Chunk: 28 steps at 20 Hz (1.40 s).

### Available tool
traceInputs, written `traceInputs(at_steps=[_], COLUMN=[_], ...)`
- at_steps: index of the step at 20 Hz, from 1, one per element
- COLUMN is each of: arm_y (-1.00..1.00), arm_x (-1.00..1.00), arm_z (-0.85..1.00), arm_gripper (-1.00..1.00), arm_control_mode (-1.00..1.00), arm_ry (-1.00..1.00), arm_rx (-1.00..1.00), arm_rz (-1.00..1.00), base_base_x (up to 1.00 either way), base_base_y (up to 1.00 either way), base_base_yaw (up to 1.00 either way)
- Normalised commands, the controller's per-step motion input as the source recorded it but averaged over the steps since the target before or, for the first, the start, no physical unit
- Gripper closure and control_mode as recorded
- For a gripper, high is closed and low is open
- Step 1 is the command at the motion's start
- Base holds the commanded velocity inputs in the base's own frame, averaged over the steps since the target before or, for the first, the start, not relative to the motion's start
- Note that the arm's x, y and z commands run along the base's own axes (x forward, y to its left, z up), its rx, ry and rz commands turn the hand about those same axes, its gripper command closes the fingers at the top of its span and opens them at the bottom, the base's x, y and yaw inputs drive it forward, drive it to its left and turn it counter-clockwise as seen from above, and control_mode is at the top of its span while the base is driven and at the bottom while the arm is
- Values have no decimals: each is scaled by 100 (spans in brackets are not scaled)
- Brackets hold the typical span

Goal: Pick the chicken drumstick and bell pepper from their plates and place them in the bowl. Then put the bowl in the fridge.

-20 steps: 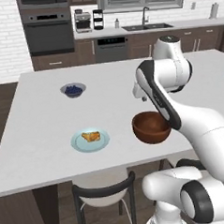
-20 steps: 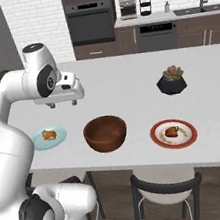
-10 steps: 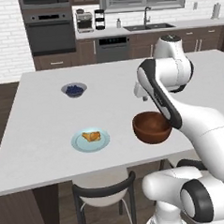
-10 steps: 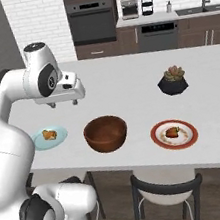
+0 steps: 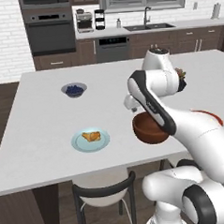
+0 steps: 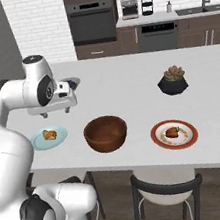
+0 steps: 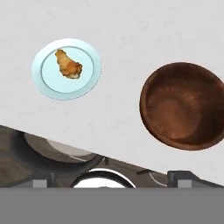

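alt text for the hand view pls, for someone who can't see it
Looking down on a white counter: a chicken drumstick lies on a light blue plate at upper left, and an empty dark wooden bowl sits apart from it at right. Below the counter edge, part of a dark-framed stool shows.

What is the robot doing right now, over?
Tool open, holding nothing, above the counter. Chicken drumstick on blue plate, bell pepper on its plate; bowl empty. Nothing in the way.
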Motion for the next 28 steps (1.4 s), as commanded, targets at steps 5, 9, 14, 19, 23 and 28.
traceInputs(at_steps=[5, 9, 14, 19, 23, 28], arm_y=[90, 82, 62, 48, 21, 0], arm_x=[46, 72, 79, 54, 32, 29], arm_z=[-61, -61, -48, -36, -13, -23], arm_gripper=[-100, -100, -100, -100, -100, -100], arm_control_mode=[-100, -100, -100, -100, -100, -100], arm_ry=[0, 0, 3, 7, 16, 18], arm_rx=[0, -1, -2, -9, -14, -15], arm_rz=[58, 55, 32, 14, 4, 4], base_base_x=[0, 0, 0, 0, 0, 0], base_base_y=[0, 0, 0, 0, 0, 0], base_base_yaw=[0, 0, 0, 0, 0, 0])
